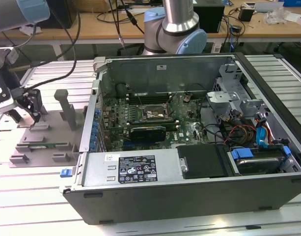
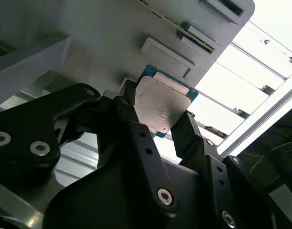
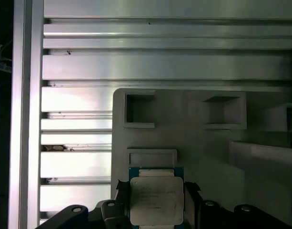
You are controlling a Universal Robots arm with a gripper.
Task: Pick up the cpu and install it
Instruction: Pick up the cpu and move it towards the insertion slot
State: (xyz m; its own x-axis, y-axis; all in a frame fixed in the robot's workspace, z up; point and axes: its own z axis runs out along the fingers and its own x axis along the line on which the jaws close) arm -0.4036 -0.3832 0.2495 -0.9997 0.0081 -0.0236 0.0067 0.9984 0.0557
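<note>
The cpu, a small square chip with a silver metal top on a green-blue board, sits between my two black fingers in both wrist views. My gripper is shut on it, one finger against each opposite edge. The same cpu lies just over the grey fixture tray. In the exterior view my gripper hangs low over that tray at the exterior view's far left. The dark motherboard socket with its metal frame lies inside the open computer case.
Upright grey posts stand on the fixture tray beside my gripper. The tray rests on a ribbed aluminium table. The case's left wall rises between tray and motherboard. Cables and drive cages fill the case's right side.
</note>
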